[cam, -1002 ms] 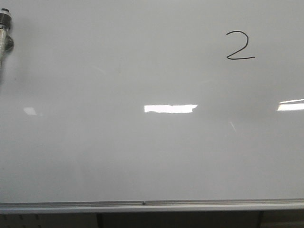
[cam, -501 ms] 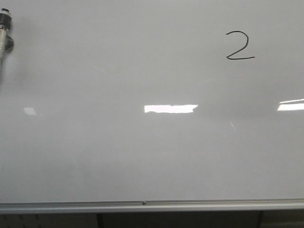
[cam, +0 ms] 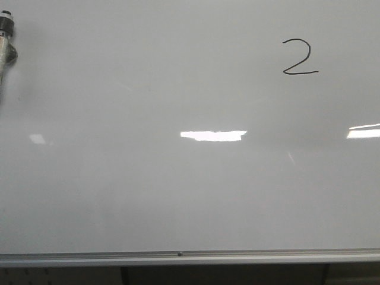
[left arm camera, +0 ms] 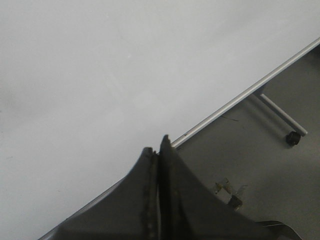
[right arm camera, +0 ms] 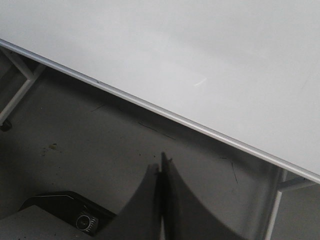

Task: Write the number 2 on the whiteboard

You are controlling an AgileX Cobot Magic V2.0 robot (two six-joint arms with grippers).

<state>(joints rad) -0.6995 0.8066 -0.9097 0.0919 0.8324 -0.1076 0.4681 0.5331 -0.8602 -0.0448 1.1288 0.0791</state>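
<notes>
Marker-like black-and-white cylinder [cam: 6, 41] sits at the far left edge of the front view, against the large glossy pale grey-white whiteboard [cam: 178, 190]; probably light, rigid and slick, best taken around its barrel. Rightward, the thin black hand-drawn number 2 [cam: 298, 57] stands complete in the board's upper right. The board itself looks stiff and smooth, with a silver rail below. Left pincer [left arm camera: 159, 147] and right pincer [right arm camera: 161, 165] both have their tips pressed together, holding nothing.
</notes>
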